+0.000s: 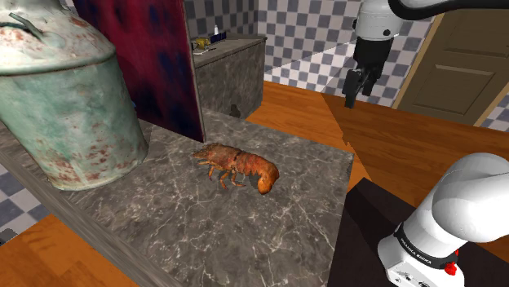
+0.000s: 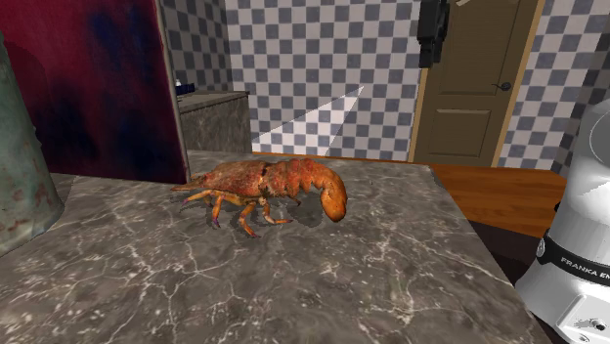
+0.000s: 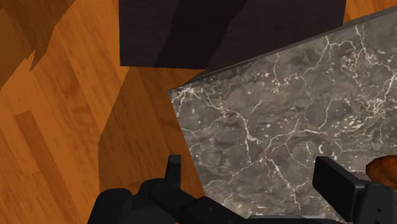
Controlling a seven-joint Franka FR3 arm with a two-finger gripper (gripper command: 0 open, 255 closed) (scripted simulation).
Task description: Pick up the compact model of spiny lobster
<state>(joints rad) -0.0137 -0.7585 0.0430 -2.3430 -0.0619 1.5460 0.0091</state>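
Marble counter (image 1: 188, 232) bore lobster (image 1: 243, 166), well below gripper (image 3: 253, 167); jaws wide open, empty; needed centring across body before descent.

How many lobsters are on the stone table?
1. The orange-brown spiny lobster model lies near the middle of the dark marble table, right of the big rusty green can in the shoulder view. Another might hide behind that can.

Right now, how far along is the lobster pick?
Done: nothing; the orange lobster lies untouched on the marbled table. In hand: the gripper hangs high by the table's edge, jaws apart and empty. Left: move over the lobster, descend, close, lift.
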